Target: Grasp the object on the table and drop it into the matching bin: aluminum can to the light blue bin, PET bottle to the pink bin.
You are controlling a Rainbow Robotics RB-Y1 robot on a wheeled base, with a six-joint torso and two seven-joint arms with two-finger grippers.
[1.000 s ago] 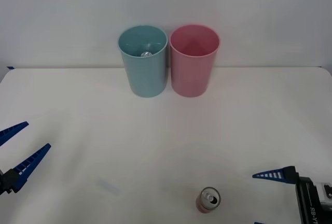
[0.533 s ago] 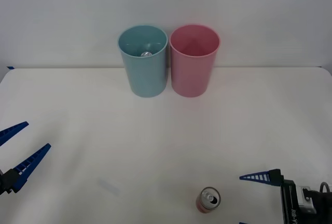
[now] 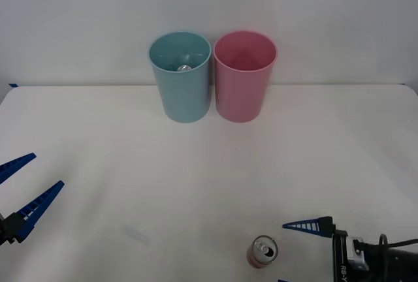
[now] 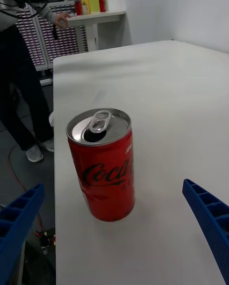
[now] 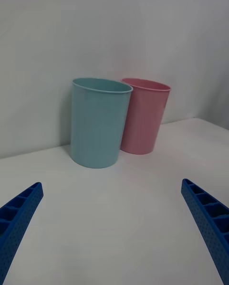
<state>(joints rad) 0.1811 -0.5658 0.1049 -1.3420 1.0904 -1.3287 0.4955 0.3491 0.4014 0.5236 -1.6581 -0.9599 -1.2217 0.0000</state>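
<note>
Closing in with right tool (image 4: 114,227), fingers spread wide, on small red aluminium can (image 3: 262,251) standing near on white desk (image 3: 196,177); light, thin-walled, slick; gripping mid-body advisable. Left tool (image 3: 23,187) idling apart, far left.

I see a small red aluminium can (image 4: 104,166) with a glossy painted wall and a bare, brushed silver metal top. The wide white tabletop (image 3: 209,164) looks smooth and matt. The tall pale teal-blue plastic bin (image 5: 98,122) and the tall pink plastic bin (image 5: 143,115) both look smooth with a soft satin sheen. My right gripper's blue ribbed fingers (image 4: 210,220) look like matt plastic.
</note>
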